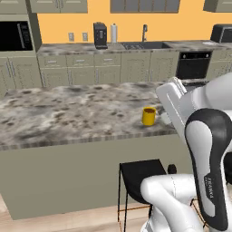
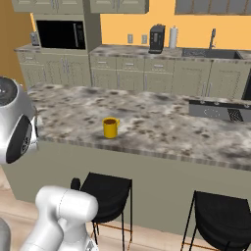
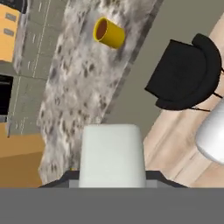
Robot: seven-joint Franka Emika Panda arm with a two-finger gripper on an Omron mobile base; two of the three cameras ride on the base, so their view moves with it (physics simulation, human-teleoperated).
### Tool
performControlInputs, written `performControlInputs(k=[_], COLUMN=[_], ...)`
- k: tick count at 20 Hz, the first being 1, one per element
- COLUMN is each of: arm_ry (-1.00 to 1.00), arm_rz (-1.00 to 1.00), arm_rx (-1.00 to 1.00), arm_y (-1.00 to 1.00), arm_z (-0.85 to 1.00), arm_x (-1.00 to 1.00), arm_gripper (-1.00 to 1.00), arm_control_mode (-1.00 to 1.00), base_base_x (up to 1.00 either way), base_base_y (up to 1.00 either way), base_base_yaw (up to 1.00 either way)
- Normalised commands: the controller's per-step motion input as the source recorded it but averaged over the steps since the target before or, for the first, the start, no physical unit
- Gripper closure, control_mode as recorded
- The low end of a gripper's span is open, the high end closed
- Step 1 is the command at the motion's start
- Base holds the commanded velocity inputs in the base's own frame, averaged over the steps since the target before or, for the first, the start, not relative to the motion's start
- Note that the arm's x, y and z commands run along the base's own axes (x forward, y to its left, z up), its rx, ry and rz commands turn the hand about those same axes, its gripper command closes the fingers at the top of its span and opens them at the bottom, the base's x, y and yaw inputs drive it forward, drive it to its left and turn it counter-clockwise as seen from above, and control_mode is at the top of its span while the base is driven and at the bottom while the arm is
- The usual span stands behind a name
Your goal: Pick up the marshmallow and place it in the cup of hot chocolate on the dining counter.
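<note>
The marshmallow (image 3: 112,155) is sitting right at the hand, a white block; whether the fingers are clamping it I cannot tell. The yellow cup of hot chocolate (image 3: 109,33) is standing well ahead on the counter (image 3: 74,87).

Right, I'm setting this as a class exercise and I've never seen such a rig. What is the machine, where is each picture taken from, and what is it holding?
The machine is a white robot arm on a driving base, in a simulated kitchen. Two pictures come from cameras on the base, behind the arm to its left and right. The third looks along the gripper from a camera on the hand, so it appears tilted. On the speckled dining counter stands a yellow cup of hot chocolate, and black stools stand below. The white block close to the hand camera appears to be the marshmallow, gripped between the fingers and not yet over the cup.
</note>
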Motion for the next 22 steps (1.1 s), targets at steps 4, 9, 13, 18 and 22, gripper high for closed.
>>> performControlInputs(k=[4,9,13,18,22], arm_ry=[0.05,0.33,0.47,0.46,0.38], arm_rz=[-0.3,-0.28,-0.18,-0.01,0.0], arm_rx=[0.78,0.71,0.45,0.09,0.11], arm_y=[0.0,-0.1,-0.36,-0.35,-0.59], arm_z=[0.34,0.32,0.16,0.01,0.01], arm_x=[0.0,0.01,0.3,0.56,0.36], arm_gripper=[1.0,1.0,1.0,1.0,1.0], arm_control_mode=[-1.0,-1.0,-1.0,-1.0,-1.0], base_base_x=[0.0,0.0,0.0,0.0,0.0], base_base_y=[0.0,0.0,0.0,0.0,0.0], base_base_yaw=[0.0,0.0,0.0,0.0,0.0])
